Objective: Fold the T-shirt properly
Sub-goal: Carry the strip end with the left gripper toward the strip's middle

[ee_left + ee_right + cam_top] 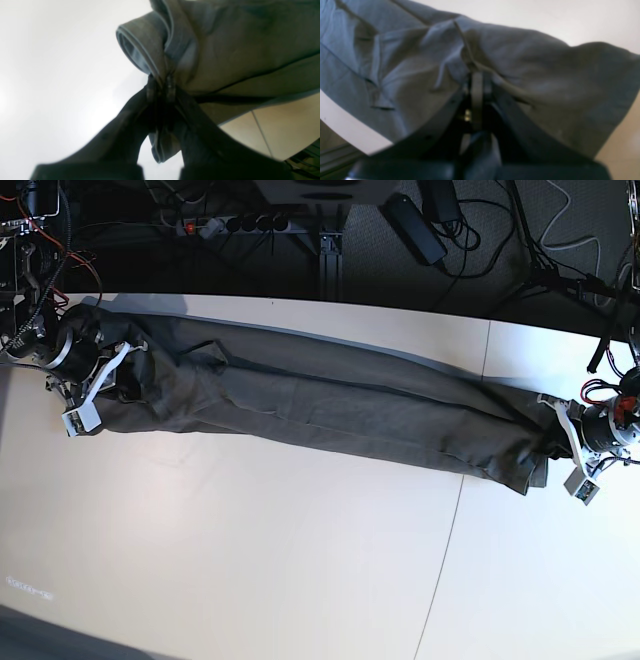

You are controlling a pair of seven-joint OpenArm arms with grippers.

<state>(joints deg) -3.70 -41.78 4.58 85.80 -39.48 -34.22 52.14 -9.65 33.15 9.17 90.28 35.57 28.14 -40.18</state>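
Observation:
The dark grey-olive T-shirt (330,410) is stretched into a long band across the table between my two arms. At the base view's right end, my left gripper (553,442) is shut on a bunched hem of the T-shirt (225,50); in the left wrist view the black fingers (171,88) pinch folded cloth layers. At the left end, my right gripper (128,372) is shut on the other end of the T-shirt (420,75), with its fingers (477,85) buried in gathered fabric. The collar does not show.
The white table (250,560) has a seam running down its right half. Behind the far edge, a power strip (225,224), cables and stand legs lie on the dark floor. Wiring sits at the far left by my right arm.

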